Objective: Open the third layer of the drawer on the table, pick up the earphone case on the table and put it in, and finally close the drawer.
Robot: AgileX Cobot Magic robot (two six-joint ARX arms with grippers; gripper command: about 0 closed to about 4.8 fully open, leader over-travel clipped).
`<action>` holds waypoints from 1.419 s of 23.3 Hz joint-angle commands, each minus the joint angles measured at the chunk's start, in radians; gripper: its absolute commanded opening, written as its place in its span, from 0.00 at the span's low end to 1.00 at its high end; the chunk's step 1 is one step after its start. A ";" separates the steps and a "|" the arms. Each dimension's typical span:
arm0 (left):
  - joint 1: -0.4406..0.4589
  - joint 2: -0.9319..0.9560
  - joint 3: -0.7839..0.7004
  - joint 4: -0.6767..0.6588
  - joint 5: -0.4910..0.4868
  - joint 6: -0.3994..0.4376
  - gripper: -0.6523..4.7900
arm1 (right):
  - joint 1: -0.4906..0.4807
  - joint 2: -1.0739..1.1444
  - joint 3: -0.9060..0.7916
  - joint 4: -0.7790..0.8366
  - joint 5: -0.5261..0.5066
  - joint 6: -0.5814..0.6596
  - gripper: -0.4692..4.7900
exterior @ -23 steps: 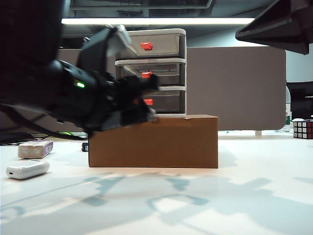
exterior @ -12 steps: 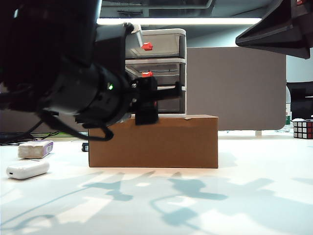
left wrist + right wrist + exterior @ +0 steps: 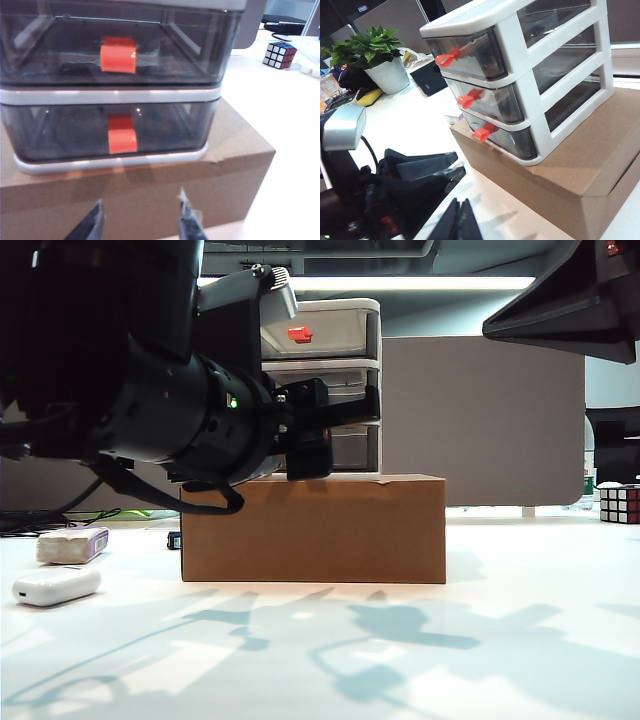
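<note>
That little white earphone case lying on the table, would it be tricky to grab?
Probably slippery: the earphone case looks glossy and rounded, so fingers might slide off. It seems small and likely light. Lying flat on the table, it is unlikely to roll.

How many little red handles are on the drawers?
3. In the right wrist view, one sits on the top drawer, one on the middle drawer and one on the third layer. None look hidden there, though the left arm covers some in the exterior view.

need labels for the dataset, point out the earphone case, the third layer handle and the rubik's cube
earphone case [image 3: 56,586], exterior view, middle of its side
third layer handle [image 3: 122,141], left wrist view, handle's front
rubik's cube [image 3: 280,54], left wrist view, near face
</note>
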 commanded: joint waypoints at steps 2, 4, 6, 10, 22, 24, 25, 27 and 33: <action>-0.002 0.050 0.058 0.023 -0.146 0.008 0.46 | 0.001 -0.002 0.005 0.016 -0.002 -0.004 0.08; -0.001 0.067 0.073 0.027 -0.145 0.020 0.46 | 0.001 -0.002 0.005 0.017 -0.002 -0.004 0.08; -0.001 0.089 0.091 0.027 -0.146 0.032 0.46 | 0.001 -0.002 0.005 0.016 -0.002 -0.004 0.08; 0.004 0.118 0.113 0.027 -0.145 0.035 0.46 | 0.001 -0.002 0.005 0.016 -0.002 -0.016 0.08; 0.047 0.124 0.123 0.070 -0.095 0.039 0.46 | 0.001 -0.002 0.005 0.016 -0.006 -0.022 0.08; 0.050 0.124 0.124 0.080 -0.080 0.046 0.46 | 0.001 -0.002 0.005 0.016 -0.006 -0.022 0.08; 0.050 0.124 0.124 0.080 -0.079 0.046 0.46 | 0.001 -0.002 0.005 0.016 -0.006 -0.022 0.08; 0.050 0.124 0.124 0.080 -0.059 0.046 0.46 | 0.001 -0.002 0.005 0.016 -0.005 -0.023 0.08; 0.069 0.124 0.127 0.080 -0.034 0.076 0.46 | 0.001 -0.002 0.005 0.016 -0.005 -0.022 0.08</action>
